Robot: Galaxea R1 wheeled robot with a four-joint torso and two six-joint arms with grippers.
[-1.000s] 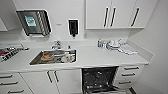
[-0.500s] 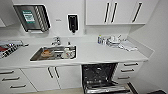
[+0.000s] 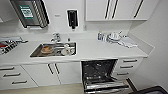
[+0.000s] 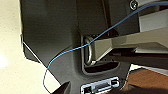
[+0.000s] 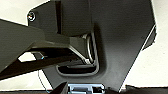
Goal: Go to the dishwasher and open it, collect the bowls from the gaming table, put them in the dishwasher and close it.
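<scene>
Dishwasher (image 3: 98, 75) open (racks dark) below white counter (image 3: 100, 51)

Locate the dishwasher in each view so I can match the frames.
Head: dishwasher, open, lower middle, under the counter, right of the sink.
Left wrist: cannot make it out past the blue cable.
Right wrist: cannot make it out.
Shared landmark: likely the pale floor.

Dishwasher (image 3: 100, 73) under the white counter, door dropped open, dark racks showing

Dishwasher (image 3: 100, 75) under counter (image 3: 100, 51), right of sink (image 3: 53, 49).
</scene>
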